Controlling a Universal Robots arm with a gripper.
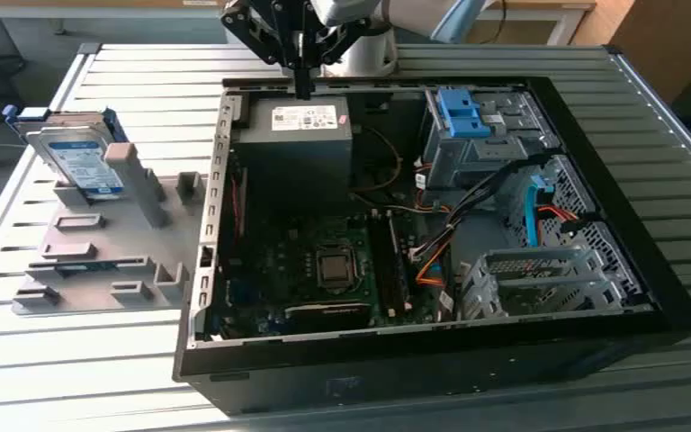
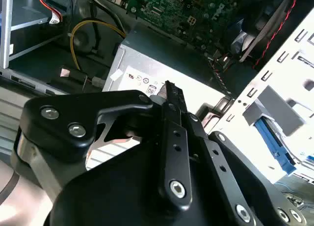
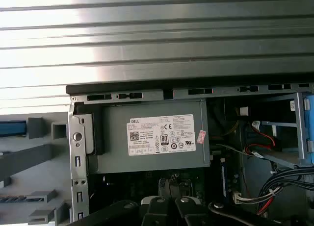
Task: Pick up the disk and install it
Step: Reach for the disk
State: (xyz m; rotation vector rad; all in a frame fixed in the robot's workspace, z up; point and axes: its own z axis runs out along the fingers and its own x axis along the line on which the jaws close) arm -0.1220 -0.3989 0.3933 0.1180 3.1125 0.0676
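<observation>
The disk (image 1: 76, 160) stands on edge in the grey fixture (image 1: 118, 270) on the slatted table (image 1: 69, 360), at the exterior view's left, outside the open computer case (image 1: 442, 360). In that view you see the gripper (image 1: 303, 88) hanging at the case's far rim, just above the power-supply box (image 1: 295, 135). The second wrist view shows you its fingers (image 2: 174, 133) drawn together, holding nothing; the first wrist view faces the supply's white sticker (image 3: 162, 135) squarely
</observation>
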